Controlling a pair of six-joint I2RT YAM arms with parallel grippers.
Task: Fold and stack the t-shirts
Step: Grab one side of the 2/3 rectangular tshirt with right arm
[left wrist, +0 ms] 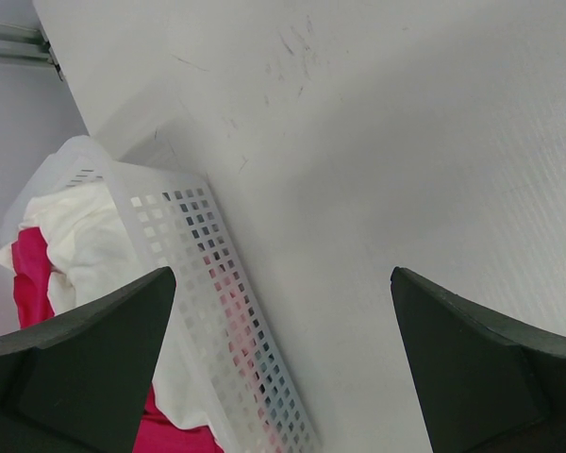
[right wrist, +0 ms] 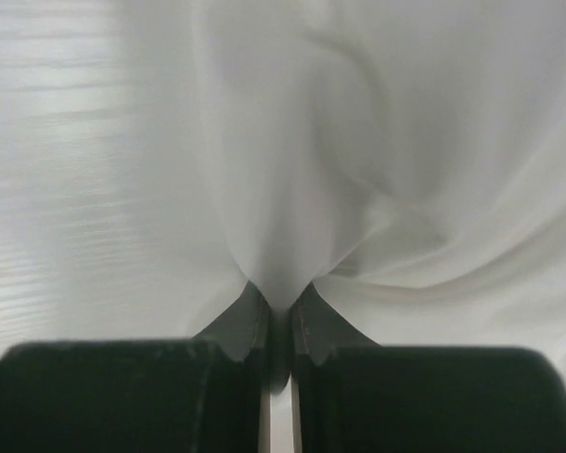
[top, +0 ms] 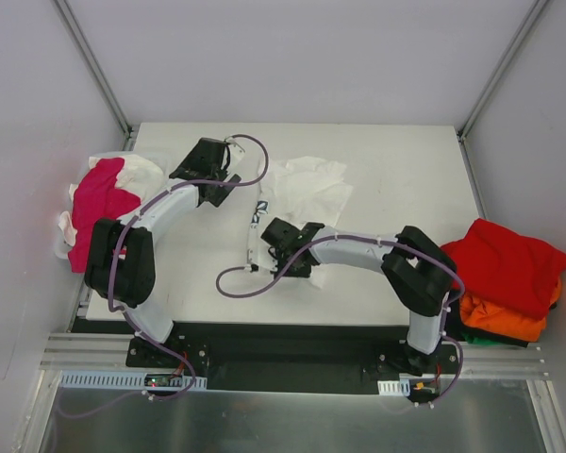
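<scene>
Mid tabletop (top: 406,170), our right hand (right wrist: 279,302) pinches the white tee (top: 311,189); left hand (left wrist: 281,278) gapes (empty). Red tee (top: 505,260) and orange tee (top: 505,319) lie stacked right; tees (top: 99,203) in the basket (left wrist: 203,274) await folding.

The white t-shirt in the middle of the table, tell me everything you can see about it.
The thin white cloth t-shirt lies crumpled near the middle of the white table. It is bunched at its far end, and a narrow strip trails toward the arms. A small dark print shows on that strip. The black right gripper is shut on a pinched fold of it, from which soft creases fan out.
</scene>
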